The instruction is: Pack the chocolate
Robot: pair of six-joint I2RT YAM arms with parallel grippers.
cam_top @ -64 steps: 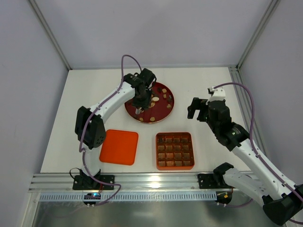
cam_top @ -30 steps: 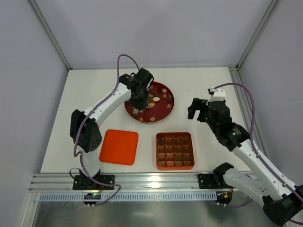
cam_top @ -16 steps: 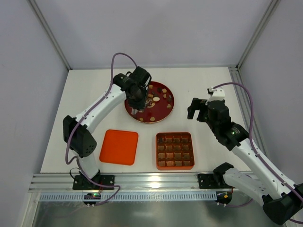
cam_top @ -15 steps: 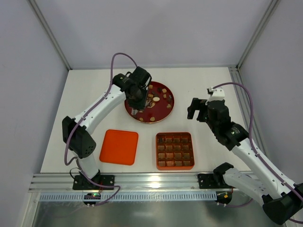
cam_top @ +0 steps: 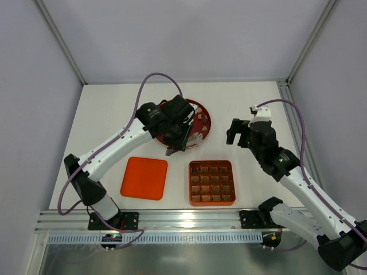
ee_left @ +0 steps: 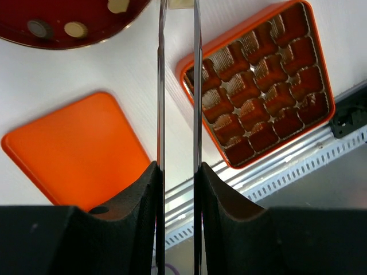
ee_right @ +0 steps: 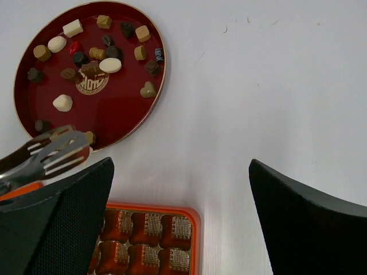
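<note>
Several chocolate pieces (ee_right: pixel 109 65), cream, caramel and dark, lie on a round dark red plate (ee_right: pixel 117 109); a few show beside the arm in the top view (cam_top: pixel 200 119). My left gripper (cam_top: pixel 172 148) is shut on metal tongs (ee_right: pixel 49 156), also seen in the left wrist view (ee_left: pixel 178 172). The tong tips hang over the plate's near edge, short of the orange-red gridded tray (cam_top: pixel 190 183). A cream bit shows between the tips (ee_left: pixel 180 3). The tray's cells (ee_left: pixel 258 86) look empty. My right gripper (ee_right: pixel 180 189) is open and empty, held above the table right of the plate (cam_top: pixel 234 133).
The flat orange-red lid (cam_top: pixel 144 178) lies left of the tray and shows in the left wrist view (ee_left: pixel 74 149). An aluminium rail (cam_top: pixel 183 220) runs along the near table edge. White walls close the table at left, back and right.
My left arm has swung from over the plate's left side toward the front right, bringing the tongs to the plate's near edge by the tray. The right arm has not moved.
</note>
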